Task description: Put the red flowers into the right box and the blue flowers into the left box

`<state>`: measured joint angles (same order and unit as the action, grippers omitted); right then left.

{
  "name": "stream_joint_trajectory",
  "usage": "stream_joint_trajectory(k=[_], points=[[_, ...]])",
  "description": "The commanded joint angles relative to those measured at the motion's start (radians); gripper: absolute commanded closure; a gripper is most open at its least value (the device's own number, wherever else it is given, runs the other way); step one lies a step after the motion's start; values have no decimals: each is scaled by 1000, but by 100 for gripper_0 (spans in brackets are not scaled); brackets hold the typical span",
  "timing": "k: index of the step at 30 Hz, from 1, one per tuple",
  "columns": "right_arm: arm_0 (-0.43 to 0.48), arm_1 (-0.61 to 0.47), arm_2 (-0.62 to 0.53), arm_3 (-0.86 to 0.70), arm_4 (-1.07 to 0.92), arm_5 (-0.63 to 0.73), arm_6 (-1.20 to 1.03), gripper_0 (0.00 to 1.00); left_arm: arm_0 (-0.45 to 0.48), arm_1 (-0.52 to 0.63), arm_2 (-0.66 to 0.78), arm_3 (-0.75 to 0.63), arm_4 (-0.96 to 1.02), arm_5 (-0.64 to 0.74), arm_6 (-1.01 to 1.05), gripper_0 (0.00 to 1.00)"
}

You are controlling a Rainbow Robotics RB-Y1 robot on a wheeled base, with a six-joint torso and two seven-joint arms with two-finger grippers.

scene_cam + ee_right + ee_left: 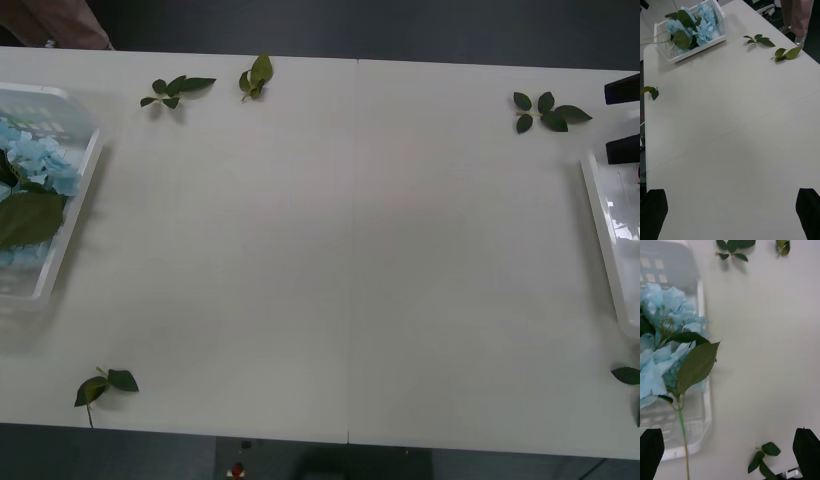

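The left box (pixel 84 190) stands at the table's far left edge with the blue flowers (pixel 35 160) lying in it, big green leaves among them. From the left wrist view the blue flowers (pixel 662 360) loom over the left box (pixel 704 352), one thin stem running down between the fingers without being held. My left gripper (pixel 729 455) is open. The right box (pixel 604 225) shows at the table's right edge. My right gripper (pixel 606 122) hovers open at its far end, facing across the table toward the left box (pixel 696 50). The red flowers are out of view.
Loose green leaf sprigs lie along the far edge (pixel 178 90), (pixel 255 77), (pixel 548 110), and near the front corners (pixel 103 387), (pixel 627 375). A person stands beyond the far left corner (pixel 60 25). The white table (pixel 350 250) stretches bare between the boxes.
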<state>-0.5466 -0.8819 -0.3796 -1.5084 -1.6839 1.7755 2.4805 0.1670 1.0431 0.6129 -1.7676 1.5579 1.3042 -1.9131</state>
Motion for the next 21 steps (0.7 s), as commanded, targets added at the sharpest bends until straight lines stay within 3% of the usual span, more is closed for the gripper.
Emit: stream_joint_trajectory(k=[1, 6, 21], points=[[-19, -58, -10, 77, -30, 33, 163, 0, 11, 37, -50, -39, 77, -109, 20, 0], [-21, -94, -10, 160, -37, 56, 225, 0, -1, 9, -116, -104, 94, -246, 36, 0], [-19, -137, -38, 267, -54, 102, 225, 0, -205, -18, -427, -265, 68, -499, 74, 0]])
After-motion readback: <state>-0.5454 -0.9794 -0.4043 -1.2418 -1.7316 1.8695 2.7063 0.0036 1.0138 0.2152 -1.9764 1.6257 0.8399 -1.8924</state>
